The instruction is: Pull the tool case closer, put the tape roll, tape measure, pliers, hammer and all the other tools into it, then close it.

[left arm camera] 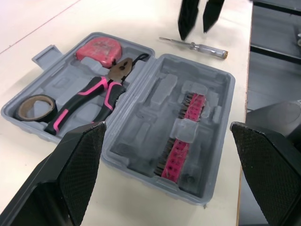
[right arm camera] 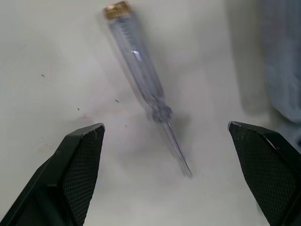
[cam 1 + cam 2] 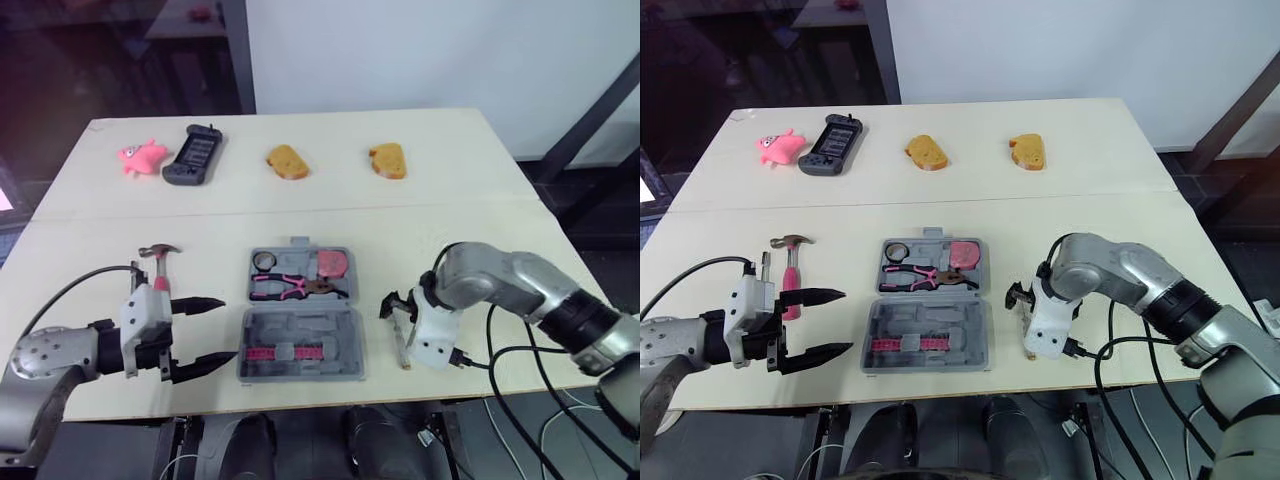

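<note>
As the right gripper hangs low with its jaws spread wide, a clear-handled screwdriver lies flat on the table between the fingers. Neither finger touches it. The left gripper is likewise open and empty, hovering at the near left and pointing toward the tool case.

Position of the case: it lies open and flat at the near edge of the table, between the two arms. Judged from this, the pull-closer step is complete.

Contents of the far half:
- tape roll at the left end;
- pliers in the middle, pink-and-black handles toward the roll;
- tape measure at the right end.

The near half carries two pink strips of bits in its moulded recesses.

Outstanding items:
- the screwdriver, on the table just right of the case;
- the hammer, on the table left of the case and just beyond the left gripper, with its head toward the far side;
- closing of the case, not yet done.

A pink toy, a black handheld controller and two bread-shaped pieces sit along the far side of the table, well apart from the case. They are judged to be no part of the tool set.

Assessment: three of the named tools are stowed and two loose tools remain. The screwdriver appears to be the item next to be picked up.
</note>
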`<move>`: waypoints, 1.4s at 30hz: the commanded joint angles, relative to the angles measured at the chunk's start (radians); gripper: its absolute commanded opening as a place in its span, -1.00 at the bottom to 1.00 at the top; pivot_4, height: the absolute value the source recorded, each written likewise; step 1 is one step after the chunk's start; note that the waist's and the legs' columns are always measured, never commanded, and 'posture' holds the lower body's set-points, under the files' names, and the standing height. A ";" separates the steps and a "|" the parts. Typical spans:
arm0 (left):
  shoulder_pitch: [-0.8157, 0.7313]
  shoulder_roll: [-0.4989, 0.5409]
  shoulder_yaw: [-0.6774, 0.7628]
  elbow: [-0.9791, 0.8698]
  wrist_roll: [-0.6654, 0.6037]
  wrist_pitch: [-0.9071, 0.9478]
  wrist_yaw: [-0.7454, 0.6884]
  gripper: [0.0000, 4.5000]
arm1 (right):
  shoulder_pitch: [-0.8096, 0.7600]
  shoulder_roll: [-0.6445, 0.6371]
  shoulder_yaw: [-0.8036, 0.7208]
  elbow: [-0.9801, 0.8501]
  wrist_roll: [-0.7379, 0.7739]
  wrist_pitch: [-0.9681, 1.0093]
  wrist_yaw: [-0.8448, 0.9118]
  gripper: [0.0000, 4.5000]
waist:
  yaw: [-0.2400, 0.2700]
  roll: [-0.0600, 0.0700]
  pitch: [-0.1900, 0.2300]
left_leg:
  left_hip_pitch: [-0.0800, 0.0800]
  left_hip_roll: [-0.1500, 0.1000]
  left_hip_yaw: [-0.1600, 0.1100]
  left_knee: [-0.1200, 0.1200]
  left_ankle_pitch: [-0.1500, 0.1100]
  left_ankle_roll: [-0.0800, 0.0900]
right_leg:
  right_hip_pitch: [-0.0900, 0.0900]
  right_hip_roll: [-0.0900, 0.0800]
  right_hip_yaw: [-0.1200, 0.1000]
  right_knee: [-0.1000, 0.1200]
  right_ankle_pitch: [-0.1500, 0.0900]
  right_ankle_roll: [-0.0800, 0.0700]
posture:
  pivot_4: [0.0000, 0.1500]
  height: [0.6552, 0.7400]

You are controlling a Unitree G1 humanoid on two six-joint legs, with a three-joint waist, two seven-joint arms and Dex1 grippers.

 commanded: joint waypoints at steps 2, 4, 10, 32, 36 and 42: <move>0.005 0.003 0.024 -0.037 -0.018 0.001 0.014 1.00 | -0.027 0.034 -0.007 0.039 -0.088 -0.064 -0.029 0.98 | 0.000 0.000 0.000 | 0.001 0.000 0.000 0.000 0.000 0.000 | 0.000 0.000 0.000 0.001 0.000 0.000 | 1.00 1.00; 0.006 0.002 0.025 -0.040 -0.020 0.002 0.019 1.00 | -0.023 0.044 -0.001 0.054 -0.114 -0.084 -0.035 0.98 | 0.000 0.000 0.000 | 0.001 0.000 0.000 0.001 0.001 -0.001 | 0.001 0.000 0.000 0.002 0.000 0.000 | 1.00 1.00; 0.015 0.000 0.029 -0.045 -0.024 0.000 0.026 1.00 | -0.016 0.078 0.010 0.089 -0.165 -0.116 -0.049 0.98 | -0.002 -0.002 -0.001 | 0.004 0.000 0.000 0.001 0.001 -0.001 | 0.005 0.000 0.000 0.002 -0.001 -0.001 | 1.00 1.00; 0.006 0.001 0.022 -0.021 -0.015 -0.012 0.028 1.00 | -0.009 0.086 -0.109 -0.008 0.045 0.079 0.079 -0.98 | -0.001 -0.001 0.000 | 0.017 0.000 0.000 -0.001 0.001 -0.001 | 0.016 0.000 0.001 0.001 -0.002 -0.004 | 1.00 1.00; -0.001 -0.003 0.017 -0.018 -0.013 -0.012 0.028 1.00 | 0.064 0.002 -0.241 -0.156 0.233 0.472 0.263 -0.98 | 0.013 -0.001 0.000 | 0.017 0.000 0.000 -0.001 0.001 -0.001 | 0.017 0.000 0.001 0.001 -0.002 -0.004 | 1.00 1.00; -0.008 -0.015 -0.006 -0.014 -0.007 -0.017 0.030 1.00 | 0.143 -0.105 -0.344 -0.538 0.538 1.516 0.356 -0.98 | 0.020 0.001 0.001 | 0.017 0.001 -0.001 -0.001 0.001 -0.001 | 0.015 0.001 0.000 0.002 -0.002 -0.005 | 1.00 1.00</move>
